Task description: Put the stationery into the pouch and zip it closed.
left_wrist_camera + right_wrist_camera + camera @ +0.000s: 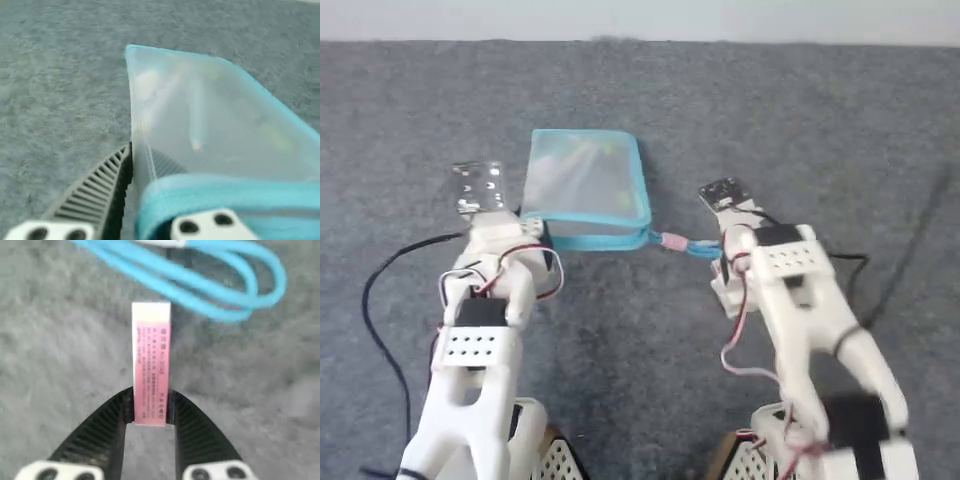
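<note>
A translucent pouch [585, 185] with blue trim lies on the grey mat with its near left corner held up, its zip edge [595, 238] facing the arms. Pale and yellow stationery [197, 120] shows through its wall. My left gripper [533, 228] is shut on the pouch's near left corner; in the left wrist view the left gripper [142, 157] has the pouch [215, 115] pinched between its fingers. A blue cord loop [700, 248] runs from the zip's right end. My right gripper [151, 400] is shut on a white eraser in a pink sleeve [151, 360] beside that cord loop [210, 287].
Grey carpet-like mat [800, 120] covers the table all around the pouch. A black cable [380, 290] trails left of the left arm. Red and white wires [740, 340] hang from the right arm. Both arm bases [550, 455] stand at the near edge.
</note>
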Controlling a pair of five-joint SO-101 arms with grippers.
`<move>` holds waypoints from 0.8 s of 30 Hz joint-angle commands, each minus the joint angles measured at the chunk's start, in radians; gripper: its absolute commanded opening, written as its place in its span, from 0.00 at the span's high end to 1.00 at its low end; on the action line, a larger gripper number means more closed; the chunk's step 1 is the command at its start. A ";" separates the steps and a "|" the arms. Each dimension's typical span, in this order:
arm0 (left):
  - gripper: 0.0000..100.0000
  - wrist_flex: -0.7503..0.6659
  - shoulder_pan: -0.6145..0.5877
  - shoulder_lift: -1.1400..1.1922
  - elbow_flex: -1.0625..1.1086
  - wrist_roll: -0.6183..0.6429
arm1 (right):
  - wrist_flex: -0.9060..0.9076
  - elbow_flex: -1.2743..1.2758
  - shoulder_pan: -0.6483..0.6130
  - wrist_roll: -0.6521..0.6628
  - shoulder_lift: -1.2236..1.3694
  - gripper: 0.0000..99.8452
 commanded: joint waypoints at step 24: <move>0.98 -0.032 0.184 -0.002 0.004 -0.087 | 0.464 -0.542 -0.360 0.055 -0.041 0.99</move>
